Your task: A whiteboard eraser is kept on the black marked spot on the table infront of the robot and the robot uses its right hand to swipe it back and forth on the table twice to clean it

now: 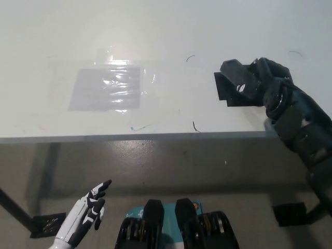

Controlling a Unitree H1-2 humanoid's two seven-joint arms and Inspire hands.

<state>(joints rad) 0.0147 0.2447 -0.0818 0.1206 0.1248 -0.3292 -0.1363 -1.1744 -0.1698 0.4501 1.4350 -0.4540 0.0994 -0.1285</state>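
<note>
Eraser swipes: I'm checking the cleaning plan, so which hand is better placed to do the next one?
Right. The black right hand is shut on the eraser on the table; the white left hand hangs open below the table's edge.

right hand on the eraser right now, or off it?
Touching. In the head view the black right hand is wrapped over the eraser on the table, no gap visible. White left hand rests low, below the table edge.
</note>
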